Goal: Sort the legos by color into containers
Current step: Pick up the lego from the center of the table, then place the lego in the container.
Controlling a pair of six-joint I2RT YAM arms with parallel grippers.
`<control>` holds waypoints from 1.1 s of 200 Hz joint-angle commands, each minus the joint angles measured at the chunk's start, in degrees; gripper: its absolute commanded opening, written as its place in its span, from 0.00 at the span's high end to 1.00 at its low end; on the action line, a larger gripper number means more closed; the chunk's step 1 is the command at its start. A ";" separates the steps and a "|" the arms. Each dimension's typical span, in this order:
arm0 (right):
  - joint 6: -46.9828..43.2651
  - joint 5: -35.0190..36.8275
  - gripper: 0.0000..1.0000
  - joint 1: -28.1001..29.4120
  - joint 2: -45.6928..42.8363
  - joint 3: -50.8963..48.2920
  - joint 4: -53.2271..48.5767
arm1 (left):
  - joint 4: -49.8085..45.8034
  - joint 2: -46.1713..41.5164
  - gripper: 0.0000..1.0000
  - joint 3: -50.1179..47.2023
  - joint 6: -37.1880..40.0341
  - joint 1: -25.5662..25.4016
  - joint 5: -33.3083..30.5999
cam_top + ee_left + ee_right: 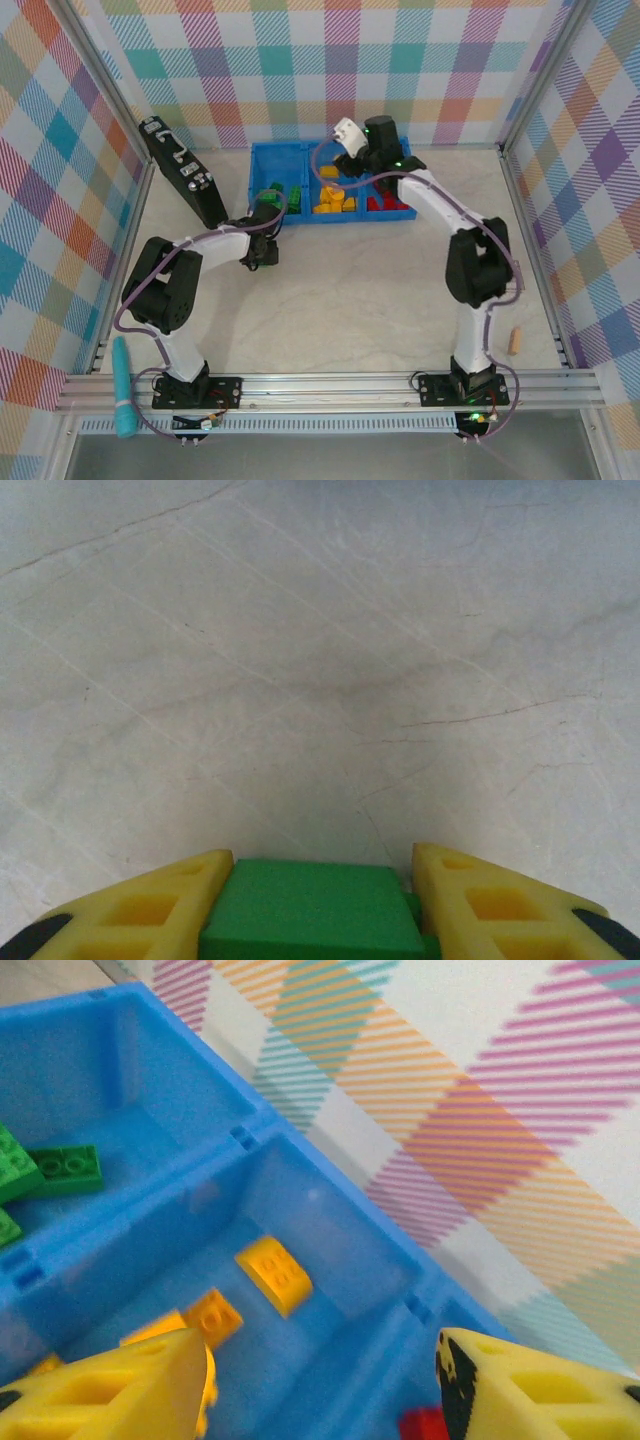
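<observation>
The blue tray stands at the back of the table. Green legos lie in its left compartment, yellow ones in the middle and red ones on the right. My left gripper is low over the table in front of the tray. In the left wrist view this gripper is shut on a green lego, a finger against each side. My right gripper hovers over the middle compartment. It is open and empty above a rounded yellow lego.
A black case leans at the left wall beside the tray. A tan cork cylinder lies near the right wall. A teal handle rests by the front rail at the left. Bare marble shows under my left gripper.
</observation>
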 commanded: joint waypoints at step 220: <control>36.28 -3.72 0.27 -3.05 -66.73 -60.61 -2.64 | -6.29 20.31 0.53 41.05 1.88 1.11 -7.49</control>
